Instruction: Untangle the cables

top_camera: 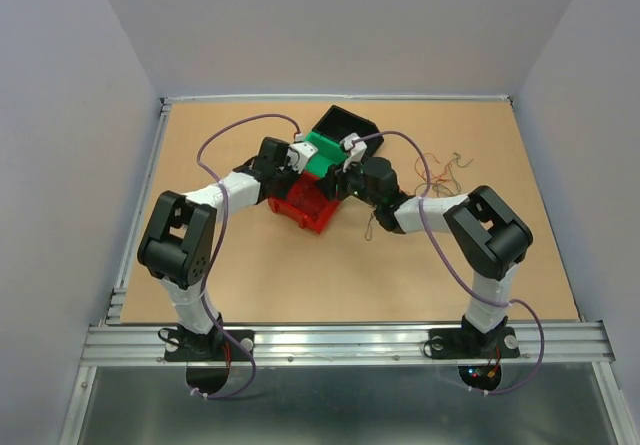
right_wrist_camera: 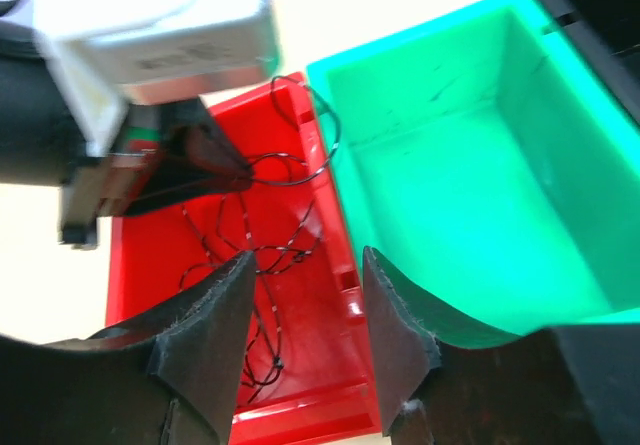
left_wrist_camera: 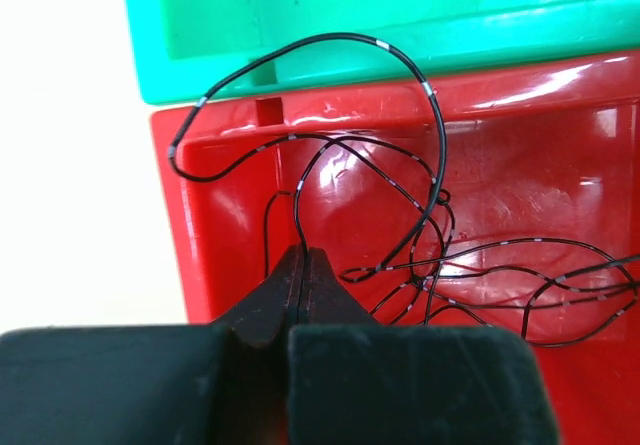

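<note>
the left end effector [left_wrist_camera: 301, 263] is pressed shut, pinching a strand of the dark cable [left_wrist_camera: 340, 35] inside the red bin [left_wrist_camera: 560, 165]; the rest loops over the rim toward the green bin [right_wrist_camera: 450, 195] and coils on the red floor. the right end effector [right_wrist_camera: 305, 300] stands half open above the red rim, gripping nothing. a black bin [top_camera: 345, 123] sits just behind the green one. thin orange and red cables [top_camera: 445, 170] lie loose at right. the bins sit mid-counter [top_camera: 260, 265], well apart from its edges; pale walls [top_camera: 60, 115] enclose it.

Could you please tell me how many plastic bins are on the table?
3: the red bin in front, the green bin directly behind it, and the black bin farthest back. Another could be hidden.
</note>
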Available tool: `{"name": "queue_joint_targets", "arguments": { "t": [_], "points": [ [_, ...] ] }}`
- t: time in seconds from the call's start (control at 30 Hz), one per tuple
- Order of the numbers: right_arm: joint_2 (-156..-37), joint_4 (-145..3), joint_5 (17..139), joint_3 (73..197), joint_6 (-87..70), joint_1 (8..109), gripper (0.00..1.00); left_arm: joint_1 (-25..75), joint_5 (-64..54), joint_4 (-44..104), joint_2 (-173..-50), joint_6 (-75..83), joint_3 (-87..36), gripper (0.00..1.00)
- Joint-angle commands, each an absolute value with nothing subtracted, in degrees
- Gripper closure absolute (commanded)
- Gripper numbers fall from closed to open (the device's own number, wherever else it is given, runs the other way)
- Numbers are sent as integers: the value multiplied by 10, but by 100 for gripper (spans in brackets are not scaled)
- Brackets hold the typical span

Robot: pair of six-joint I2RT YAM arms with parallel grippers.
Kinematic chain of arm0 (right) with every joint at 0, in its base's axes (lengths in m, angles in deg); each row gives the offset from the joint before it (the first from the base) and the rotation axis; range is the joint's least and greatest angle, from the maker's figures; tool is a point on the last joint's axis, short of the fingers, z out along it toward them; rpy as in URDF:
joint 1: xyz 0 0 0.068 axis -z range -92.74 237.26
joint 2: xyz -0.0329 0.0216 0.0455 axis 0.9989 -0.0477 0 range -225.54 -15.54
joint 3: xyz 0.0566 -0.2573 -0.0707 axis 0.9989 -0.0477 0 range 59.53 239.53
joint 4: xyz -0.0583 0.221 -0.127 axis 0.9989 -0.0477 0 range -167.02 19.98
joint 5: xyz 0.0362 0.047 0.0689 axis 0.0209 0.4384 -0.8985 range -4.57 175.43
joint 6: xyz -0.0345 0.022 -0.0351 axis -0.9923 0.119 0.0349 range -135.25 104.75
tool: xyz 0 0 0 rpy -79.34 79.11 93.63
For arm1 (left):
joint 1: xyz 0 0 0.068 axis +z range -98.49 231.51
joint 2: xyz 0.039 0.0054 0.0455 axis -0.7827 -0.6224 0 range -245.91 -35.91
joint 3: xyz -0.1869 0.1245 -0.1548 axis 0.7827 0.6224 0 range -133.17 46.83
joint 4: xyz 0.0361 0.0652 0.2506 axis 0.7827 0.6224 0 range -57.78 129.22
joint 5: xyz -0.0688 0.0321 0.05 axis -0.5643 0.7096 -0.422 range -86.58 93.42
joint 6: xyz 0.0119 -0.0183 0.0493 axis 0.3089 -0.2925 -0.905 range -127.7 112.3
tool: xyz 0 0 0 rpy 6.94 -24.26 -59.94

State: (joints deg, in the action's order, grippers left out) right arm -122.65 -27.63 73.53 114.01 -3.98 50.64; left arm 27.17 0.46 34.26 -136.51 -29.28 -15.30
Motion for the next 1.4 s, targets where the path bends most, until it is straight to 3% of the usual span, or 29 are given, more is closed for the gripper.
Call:
{"name": "queue_joint_targets", "arguments": {
  "t": [0.0, 0.37, 0.43, 0.7, 0.9, 1.03, 1.17, 1.3, 1.37],
  "points": [
    [-1199, -223, 719, 1124, -24, 516, 47, 271, -5, 334, -1311, -291, -153, 95],
    [-1150, -212, 728, 1082, -14, 530, 46, 272, 0, 332, -1266, -291, -141, 69],
    [-1126, -222, 739, 1074, -8, 536, 41, 272, 4, 332, -1260, -291, -138, 67],
    [-1050, -441, 958, 1106, 37, 547, 38, 273, 4, 325, -1234, -291, -128, 48],
    [-999, -528, 1000, 1093, 65, 604, 32, 273, -2, 311, -1212, -293, -114, 38],
    [-998, -617, 1041, 1114, 49, 613, 22, 273, -7, 291, -1184, -294, -98, 36],
    [-1002, -679, 991, 1122, 27, 613, 21, 273, -20, 270, -1136, -293, -76, 31],
    [-1008, -680, 875, 1124, -6, 612, 23, 273, -32, 249, -1094, -294, -49, 12],
    [-1011, -680, 841, 1125, -15, 607, 24, 273, -35, 231, -1075, -295, -37, 10]
  ]
}}
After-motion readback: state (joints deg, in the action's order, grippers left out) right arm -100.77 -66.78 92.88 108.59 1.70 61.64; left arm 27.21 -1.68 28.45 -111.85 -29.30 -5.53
